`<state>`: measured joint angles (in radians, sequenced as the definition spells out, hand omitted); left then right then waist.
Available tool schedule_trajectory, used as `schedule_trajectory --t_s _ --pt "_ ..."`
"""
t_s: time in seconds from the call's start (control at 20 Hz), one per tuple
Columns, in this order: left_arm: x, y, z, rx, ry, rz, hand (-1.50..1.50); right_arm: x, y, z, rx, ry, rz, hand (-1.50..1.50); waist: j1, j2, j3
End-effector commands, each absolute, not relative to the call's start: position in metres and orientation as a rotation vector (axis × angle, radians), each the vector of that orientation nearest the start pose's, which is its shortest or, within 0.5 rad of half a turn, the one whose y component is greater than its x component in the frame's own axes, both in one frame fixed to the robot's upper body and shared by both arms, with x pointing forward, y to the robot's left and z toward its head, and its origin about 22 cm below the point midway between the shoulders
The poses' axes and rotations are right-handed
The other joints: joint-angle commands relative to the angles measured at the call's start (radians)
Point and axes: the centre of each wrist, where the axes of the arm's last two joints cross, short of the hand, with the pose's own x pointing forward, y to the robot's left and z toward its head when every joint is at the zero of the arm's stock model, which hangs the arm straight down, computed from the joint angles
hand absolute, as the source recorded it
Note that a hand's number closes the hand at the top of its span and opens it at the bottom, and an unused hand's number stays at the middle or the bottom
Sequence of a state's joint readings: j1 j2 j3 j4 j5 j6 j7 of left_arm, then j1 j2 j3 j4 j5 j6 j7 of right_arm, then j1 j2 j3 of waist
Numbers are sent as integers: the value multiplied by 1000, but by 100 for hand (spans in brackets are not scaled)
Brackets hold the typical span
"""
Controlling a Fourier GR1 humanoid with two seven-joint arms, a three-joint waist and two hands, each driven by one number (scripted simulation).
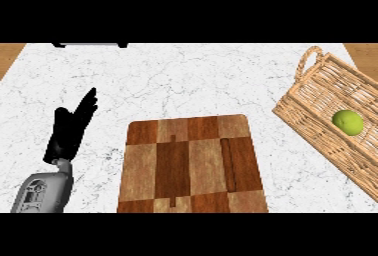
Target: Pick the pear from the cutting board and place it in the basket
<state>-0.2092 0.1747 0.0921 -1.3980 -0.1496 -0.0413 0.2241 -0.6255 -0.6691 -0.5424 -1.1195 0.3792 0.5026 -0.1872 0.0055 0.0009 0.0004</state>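
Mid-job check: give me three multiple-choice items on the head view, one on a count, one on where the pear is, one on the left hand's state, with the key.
1. How many things lie on the cutting board? A none; B one; C two.
2. Where is the pear? A on the board; B in the basket; C beside the board.
3. The left hand is: A open, holding nothing; B curled round the pear; C pressing on the board.

Key: 1 A, the board's top is bare. 2 B, the green pear lies inside the wicker basket. 3 A, its fingers are straight, well left of the board.
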Motion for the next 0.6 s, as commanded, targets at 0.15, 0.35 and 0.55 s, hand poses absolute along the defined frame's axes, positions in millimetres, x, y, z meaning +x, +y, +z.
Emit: schedule_trajectory --t_s 0.15,0.35,0.55 --pt "305 256 45 247 -1357 -217 0 305 -527 246 -664 -1680 279 -150 6 3 1" --pt "303 263 35 247 -1373 -219 0 267 -578 248 -673 -1616 245 -150 12 9 2" --pt "300 273 35 238 -1381 -214 0 234 -609 233 -652 -1641 195 -150 18 15 5"
